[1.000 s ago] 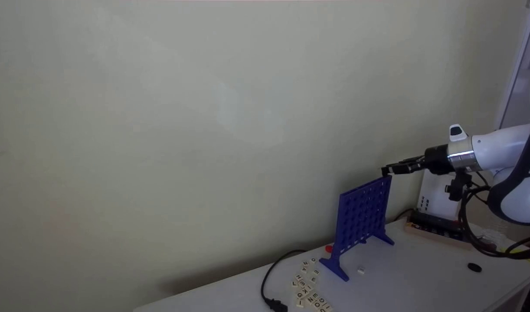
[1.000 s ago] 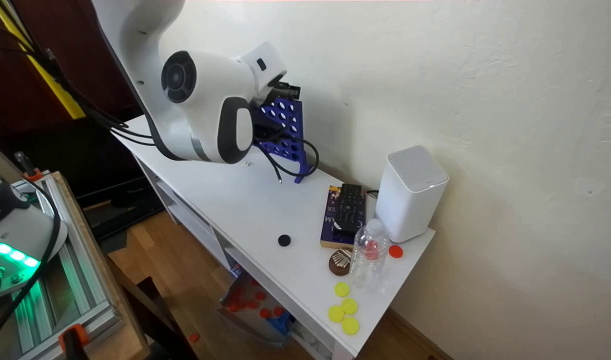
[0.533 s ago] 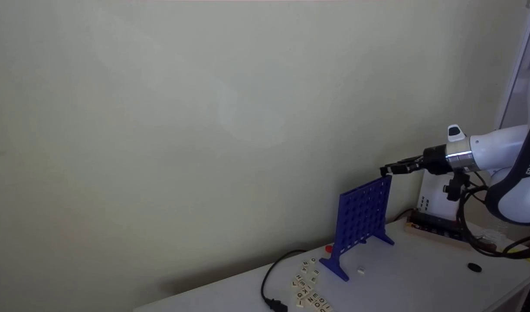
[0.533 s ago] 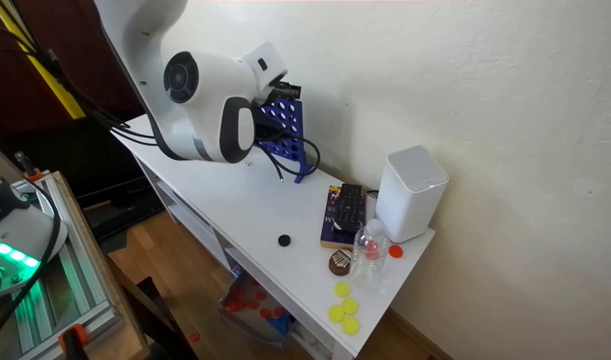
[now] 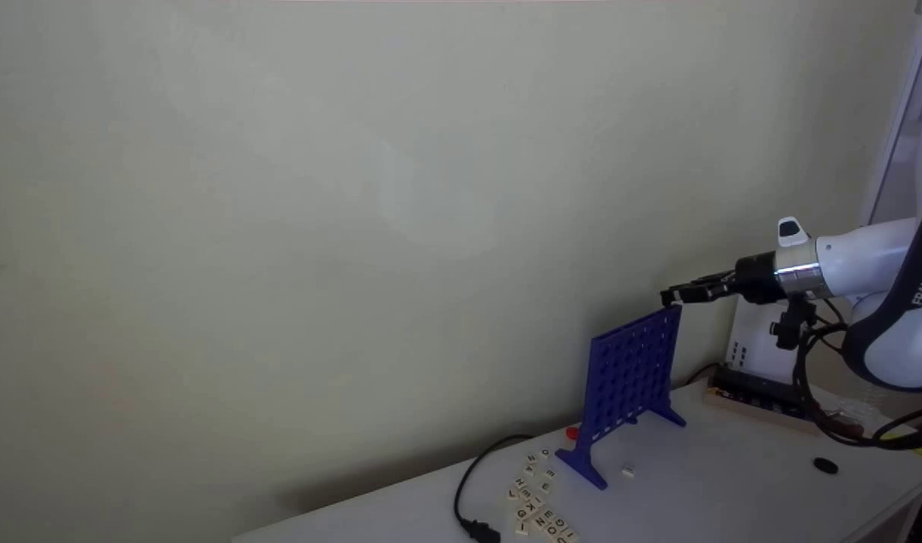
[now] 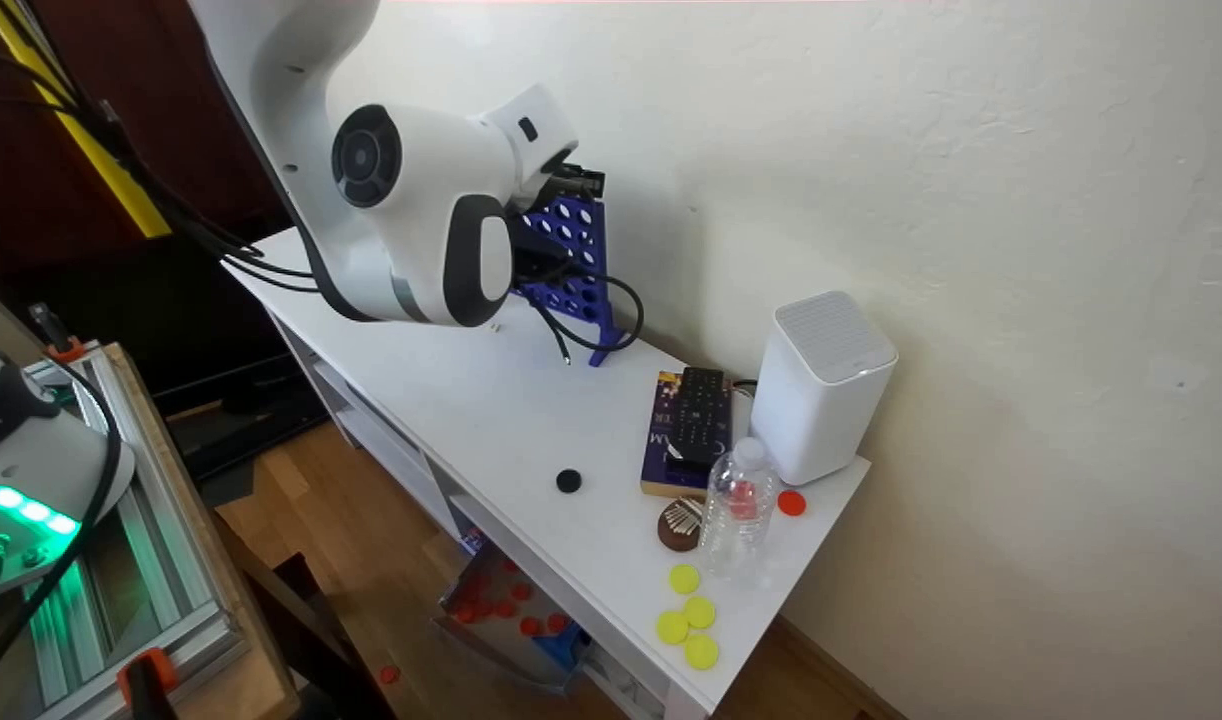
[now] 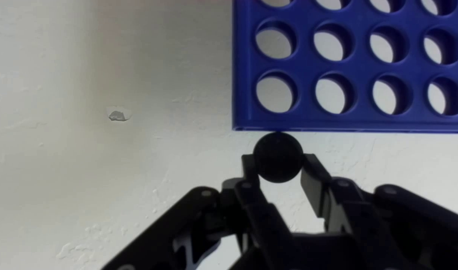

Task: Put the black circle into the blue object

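The black circle point(image 7: 278, 157) is a flat round disc pinched by its edges between my fingertips in the wrist view. My gripper point(image 7: 279, 165) is shut on it. It also shows in the exterior views point(image 5: 669, 296) point(image 6: 591, 183), where the held disc is hard to make out. The blue grid point(image 7: 243, 75) stands upright on the table in both exterior views point(image 5: 591, 385) point(image 6: 603, 240). In the wrist view it appears upside down. The disc's rim meets the grid's top edge near one end column. I cannot tell whether it sits in the slot.
Another black disc point(image 6: 568, 481) lies on the white table point(image 6: 451, 390). A white box point(image 6: 821, 390), a book point(image 6: 657, 455) with a remote point(image 6: 701, 415), a clear bottle point(image 6: 739, 510) and yellow discs point(image 6: 701, 652) stand or lie nearby. Letter tiles point(image 5: 533, 507) and a cable point(image 5: 461, 483) lie beyond the grid.
The arm has shifted very slightly, with the fingertips moving a little along the grid's top away from the arm's base side. The grid and table objects have not moved.
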`<state>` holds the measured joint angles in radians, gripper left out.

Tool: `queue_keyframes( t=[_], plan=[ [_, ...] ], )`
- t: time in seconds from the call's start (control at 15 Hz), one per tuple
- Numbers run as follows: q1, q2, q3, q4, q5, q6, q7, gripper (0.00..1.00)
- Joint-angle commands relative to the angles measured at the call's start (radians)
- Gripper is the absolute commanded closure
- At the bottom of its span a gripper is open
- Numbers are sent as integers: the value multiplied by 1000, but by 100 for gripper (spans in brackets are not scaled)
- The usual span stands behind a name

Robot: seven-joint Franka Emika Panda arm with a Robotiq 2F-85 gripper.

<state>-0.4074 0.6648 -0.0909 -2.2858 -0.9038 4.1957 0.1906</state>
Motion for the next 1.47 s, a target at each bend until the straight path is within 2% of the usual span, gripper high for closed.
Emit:
queue_keyframes(
  t=[0.0,1.4],
  plan=[
    [3,11,-9,9,2,11,-6,90],
    [8,-26,-30,-36,-27,-16,-3,90]
  ],
)
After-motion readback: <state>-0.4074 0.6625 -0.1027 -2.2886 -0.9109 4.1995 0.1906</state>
